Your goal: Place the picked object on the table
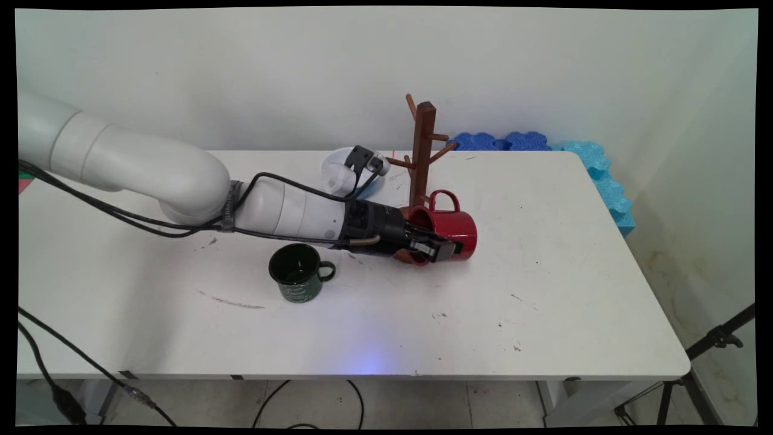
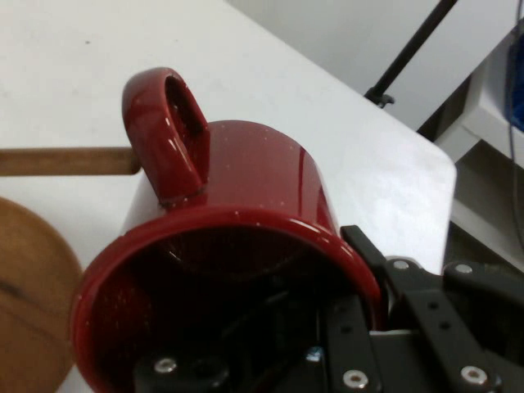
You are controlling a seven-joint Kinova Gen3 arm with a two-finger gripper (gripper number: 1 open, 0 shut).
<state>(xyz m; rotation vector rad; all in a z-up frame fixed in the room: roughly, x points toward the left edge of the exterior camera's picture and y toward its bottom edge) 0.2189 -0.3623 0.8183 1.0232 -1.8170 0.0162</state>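
A red mug (image 1: 454, 228) lies on its side by the foot of a brown wooden mug tree (image 1: 423, 151), handle upward and mouth toward the arm. My gripper (image 1: 439, 248) is shut on the mug's rim, one finger inside and one outside the wall. The hand view shows the red mug (image 2: 246, 188) close up, with my gripper (image 2: 332, 282) pinching its right rim, and the tree's round base (image 2: 33, 286) and a peg (image 2: 65, 161) at the left. I cannot tell whether the mug rests on the table.
A dark green mug (image 1: 297, 273) stands upright just below the arm's wrist. A white bowl (image 1: 336, 171) sits behind the arm. Blue foam pieces (image 1: 607, 181) line the table's back right corner. A black tripod (image 1: 712, 344) stands off the right edge.
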